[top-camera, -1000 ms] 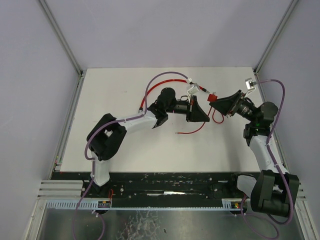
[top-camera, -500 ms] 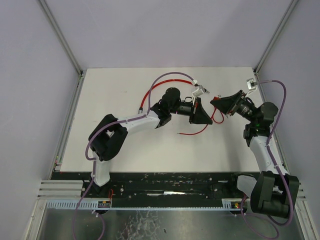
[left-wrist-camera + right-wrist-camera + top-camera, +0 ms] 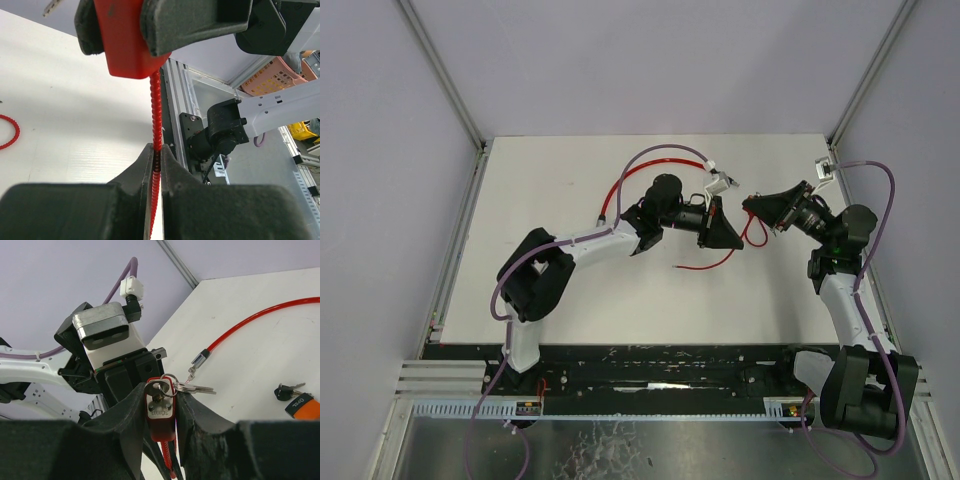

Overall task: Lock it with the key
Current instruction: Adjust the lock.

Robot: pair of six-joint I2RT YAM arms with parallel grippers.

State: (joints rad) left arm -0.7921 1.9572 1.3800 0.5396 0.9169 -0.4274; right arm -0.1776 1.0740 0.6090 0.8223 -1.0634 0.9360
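Your right gripper (image 3: 161,393) grasps the red plastic lock (image 3: 160,424), silver key (image 3: 159,386) inserted. Your left gripper (image 3: 156,156) pinches its red coiled cable (image 3: 156,107) just beside.

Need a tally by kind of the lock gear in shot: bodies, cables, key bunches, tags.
Lock bodies: 1, the red lock body
Cables: 2, the thin red cable of the lock and the thick red cable on the table
Key bunches: 2, the ringed bunch in the lock and the loose keys on the table
Tags: 1, the orange tag
Total: 6
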